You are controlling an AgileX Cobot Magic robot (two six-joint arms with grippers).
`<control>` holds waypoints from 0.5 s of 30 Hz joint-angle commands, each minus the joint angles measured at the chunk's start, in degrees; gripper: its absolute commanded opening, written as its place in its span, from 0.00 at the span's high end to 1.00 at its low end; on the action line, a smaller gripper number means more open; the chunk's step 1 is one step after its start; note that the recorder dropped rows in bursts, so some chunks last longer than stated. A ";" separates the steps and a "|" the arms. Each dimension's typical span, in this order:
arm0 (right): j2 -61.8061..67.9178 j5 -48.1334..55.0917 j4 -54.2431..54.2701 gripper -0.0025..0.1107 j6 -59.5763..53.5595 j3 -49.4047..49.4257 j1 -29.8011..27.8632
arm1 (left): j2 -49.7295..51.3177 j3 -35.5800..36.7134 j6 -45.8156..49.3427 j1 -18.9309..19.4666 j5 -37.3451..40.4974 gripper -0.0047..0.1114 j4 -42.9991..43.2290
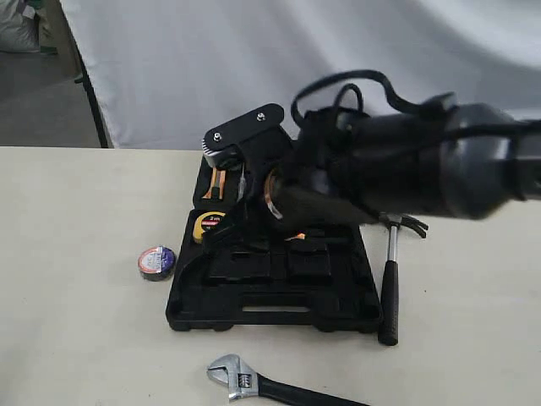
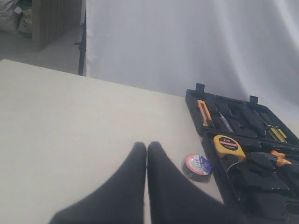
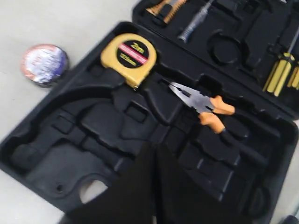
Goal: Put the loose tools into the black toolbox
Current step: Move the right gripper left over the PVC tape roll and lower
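Plainly, the black toolbox [image 1: 193,298] is laid open on the pale table [image 1: 76,330], with its moulded tray toward the near edge and its lid behind. All three loose tools are seen outside it. The small tape roll [image 1: 156,262], dark with a red-white label, is set flat on the table just beside the left side of the tray. The claw hammer [image 1: 389,288] is laid along the right side of the tray, close against it, with the steel head at the far end and the black handle pointed toward the near edge. The adjustable wrench [image 1: 254,385] is placed on the table in front of the toolbox, apart from it, with its silver jaw end to the left. Inside the tray a yellow tape measure [image 3: 130,55] is seated in a corner recess, and orange-handled pliers [image 3: 202,103] are lodged just beside it. The right gripper [image 3: 153,148] is held above the tray, its dark fingers pressed together with nothing between them. The left gripper [image 2: 146,146] is held level, well back from the tape roll, its fingers likewise brought tight together and nothing gripped.
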 commanded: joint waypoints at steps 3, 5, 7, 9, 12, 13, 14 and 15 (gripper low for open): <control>11.29 15.31 35.13 0.98 -38.44 -19.08 -4.48 | -0.18 -0.15 -0.27 1.45 -0.41 0.95 0.25; 14.78 18.16 46.46 0.98 -48.60 -24.53 -5.88 | -0.18 -0.15 -0.27 1.45 -0.41 0.95 0.25; 18.76 20.49 53.46 0.98 -52.65 -30.43 -6.93 | -0.18 -0.15 -0.27 1.45 -0.41 0.95 0.25; 22.26 21.17 54.66 0.98 -52.43 -35.85 -6.92 | -0.18 -0.15 -0.27 1.45 -0.41 0.95 0.25; 27.40 21.17 54.52 0.98 -50.80 -42.10 -6.55 | -0.18 -0.15 -0.27 1.45 -0.41 0.95 0.25; 28.59 21.06 54.23 0.98 -49.80 -43.63 -6.21 | -0.18 -0.15 -0.27 1.45 -0.41 0.95 0.25; 29.98 20.96 53.75 0.98 -48.61 -45.46 -5.89 | -0.18 -0.15 -0.27 1.45 -0.41 0.95 0.25; 31.39 20.82 52.91 0.97 -47.34 -47.27 -5.46 | -0.18 -0.15 -0.27 1.45 -0.41 0.95 0.25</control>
